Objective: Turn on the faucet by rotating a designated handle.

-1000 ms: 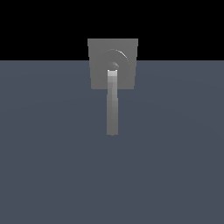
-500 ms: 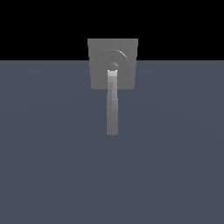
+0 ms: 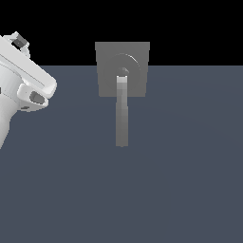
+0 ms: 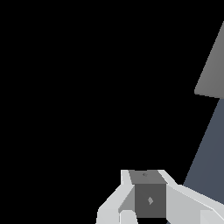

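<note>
The faucet (image 3: 122,69) is a matte grey square plate with a round hub, standing at the back centre of the exterior view. Its handle (image 3: 122,114), a long light-grey bar, runs from the hub straight toward the near side. White links of my arm (image 3: 23,83) enter at the exterior view's left, well apart from the handle; a finger with its grey pad shows there. In the wrist view my gripper (image 4: 150,199) shows only as white finger parts around a grey pad, touching nothing. A corner of the faucet plate (image 4: 214,65) shows far off.
A flat blue-grey floor (image 3: 180,180) spreads around the faucet, with black background behind it. No other objects are in view.
The arm's white links have come into the exterior view at its left edge, where earlier nothing showed. The faucet and its handle have not moved.
</note>
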`<state>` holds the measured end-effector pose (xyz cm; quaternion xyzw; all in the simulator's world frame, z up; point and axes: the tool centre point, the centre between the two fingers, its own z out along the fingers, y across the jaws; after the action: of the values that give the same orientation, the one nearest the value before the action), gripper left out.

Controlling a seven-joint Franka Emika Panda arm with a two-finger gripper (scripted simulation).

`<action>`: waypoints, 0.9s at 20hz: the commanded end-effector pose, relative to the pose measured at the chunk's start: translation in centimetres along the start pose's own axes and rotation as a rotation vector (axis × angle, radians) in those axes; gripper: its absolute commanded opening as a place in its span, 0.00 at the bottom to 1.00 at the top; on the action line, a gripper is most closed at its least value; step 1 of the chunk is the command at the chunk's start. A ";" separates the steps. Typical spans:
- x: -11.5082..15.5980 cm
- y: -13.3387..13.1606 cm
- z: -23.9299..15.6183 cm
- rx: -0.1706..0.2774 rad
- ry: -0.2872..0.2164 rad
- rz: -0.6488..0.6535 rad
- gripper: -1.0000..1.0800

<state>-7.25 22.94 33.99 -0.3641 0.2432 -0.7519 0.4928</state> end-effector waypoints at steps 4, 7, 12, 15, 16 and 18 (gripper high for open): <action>0.3 8.4 -4.1 -0.123 -0.164 -0.350 0.00; 1.3 12.9 -6.7 -0.189 -0.256 -0.536 0.00; 3.8 18.9 -10.8 -0.285 -0.393 -0.791 0.00; 5.2 21.4 -12.8 -0.329 -0.460 -0.905 0.00; 5.7 22.1 -13.4 -0.342 -0.479 -0.936 0.00; 6.5 23.2 -14.5 -0.363 -0.512 -0.990 0.00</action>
<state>-6.74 9.53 11.37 -0.6698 0.0512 -0.7361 0.0834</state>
